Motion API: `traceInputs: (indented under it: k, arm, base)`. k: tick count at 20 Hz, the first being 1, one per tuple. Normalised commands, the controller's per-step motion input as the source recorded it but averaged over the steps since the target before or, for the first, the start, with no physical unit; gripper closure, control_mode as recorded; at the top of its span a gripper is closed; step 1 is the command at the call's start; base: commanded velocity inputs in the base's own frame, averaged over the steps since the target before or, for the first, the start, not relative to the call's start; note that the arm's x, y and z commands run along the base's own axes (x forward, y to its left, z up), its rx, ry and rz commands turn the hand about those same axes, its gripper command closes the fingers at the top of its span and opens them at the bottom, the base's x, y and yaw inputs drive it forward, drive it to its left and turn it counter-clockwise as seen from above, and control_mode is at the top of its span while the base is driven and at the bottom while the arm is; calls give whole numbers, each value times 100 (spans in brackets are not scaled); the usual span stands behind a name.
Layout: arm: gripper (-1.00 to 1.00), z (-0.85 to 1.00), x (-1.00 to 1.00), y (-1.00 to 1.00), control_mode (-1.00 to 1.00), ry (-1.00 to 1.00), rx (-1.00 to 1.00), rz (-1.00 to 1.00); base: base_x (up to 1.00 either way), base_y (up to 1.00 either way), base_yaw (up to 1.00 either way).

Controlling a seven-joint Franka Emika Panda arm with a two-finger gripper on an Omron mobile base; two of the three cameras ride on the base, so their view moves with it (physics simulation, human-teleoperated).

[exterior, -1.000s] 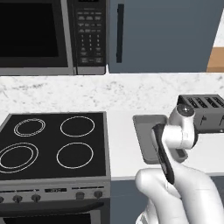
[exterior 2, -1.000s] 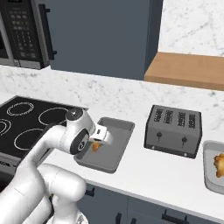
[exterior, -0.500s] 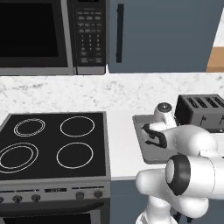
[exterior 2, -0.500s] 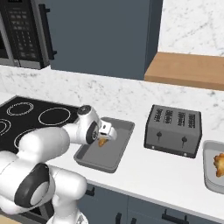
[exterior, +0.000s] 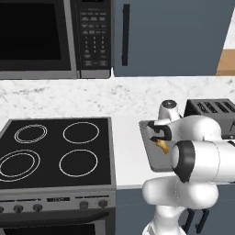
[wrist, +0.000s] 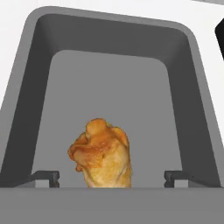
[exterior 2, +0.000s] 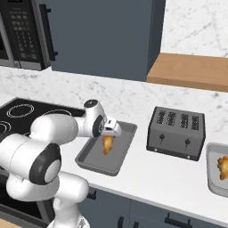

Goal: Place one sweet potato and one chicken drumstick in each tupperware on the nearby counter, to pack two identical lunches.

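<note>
Counter (exterior 2: 147, 178): long white worktop carrying the stove, both containers and a grey toaster (exterior 2: 176, 133) standing between the two.
Near tupperware (exterior 2: 91, 160): shallow grey tray just right of the stove (exterior: 55, 156), holding one chicken drumstick.
Far tupperware (exterior 2: 213, 185): at the right edge beyond the toaster, with a golden piece (exterior 2: 221, 167) already in it; I cannot make out a sweet potato in either tray.
Chicken drumstick (wrist: 103, 153): lumpy and golden-orange, in the near tray toward its middle, directly under the hand; in the hand view it appears free of both tips.
Gripper (wrist: 111, 177): poised low over the near tray with its two dark tips spread wide, well apart on either side of the drumstick and touching nothing that I can see. It holds nothing.
Step in hand: by my reading, the release of the drumstick into the near tray.
Doing it well: lift straight up and away with the jaws kept wide, so neither tip drags the meat or knocks the tray rim.
Still to do, as judged: each tray needs a sweet potato beside its drumstick.
</note>
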Motion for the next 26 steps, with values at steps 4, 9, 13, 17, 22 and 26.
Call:
traceInputs:
  k: [4, 9, 13, 17, 22, 26]
  arm:
    - [-100, 8, -95, 9, -100, -10, 0, 0]
    - [-100, 87, -100, 3, -100, -24, 9, -2]
    - [-100, 100, -100, 0, -100, -19, 15, -3]
    - [-100, 100, -100, 0, -100, -4, 6, -4]
    - [-100, 100, -100, 0, -100, 3, 0, -2]
    - [-100, 84, -100, -12, -100, 9, -1, 0]
  base:
    - [0, 0, 0]
    - [0, 0, 0]
    - [0, 0, 0]
    - [0, 0, 0]
    - [0, 0, 0]
    - [0, 0, 0]
